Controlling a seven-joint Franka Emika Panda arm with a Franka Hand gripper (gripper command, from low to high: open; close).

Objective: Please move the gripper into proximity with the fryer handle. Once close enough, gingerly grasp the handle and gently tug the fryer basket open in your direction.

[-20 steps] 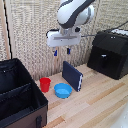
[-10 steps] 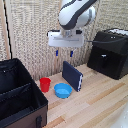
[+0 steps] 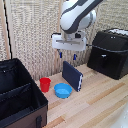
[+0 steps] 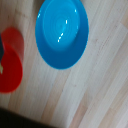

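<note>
My gripper [image 3: 66,55] hangs above the table near the middle of the exterior view, its two blue-tipped fingers pointing down and spread apart with nothing between them. The black air fryer stands at the exterior view's right; its fryer basket [image 3: 106,60] shows a flat face with the small vertical fryer handle [image 3: 104,61] on it. The gripper is well off to the left of the handle and a little higher. In the wrist view the table, a bowl, a cup and a dark edge of the fabric case show; the fingers are not in it.
A dark-blue slab [image 3: 72,76] stands on edge below the gripper. A blue bowl [image 3: 63,90] [image 4: 61,34] and a red cup [image 3: 45,84] [image 4: 11,62] sit beside it. A large black fabric case [image 3: 20,97] fills the left foreground.
The gripper has shifted slightly toward the exterior view's right, nearer the fryer. Nothing else has moved.
</note>
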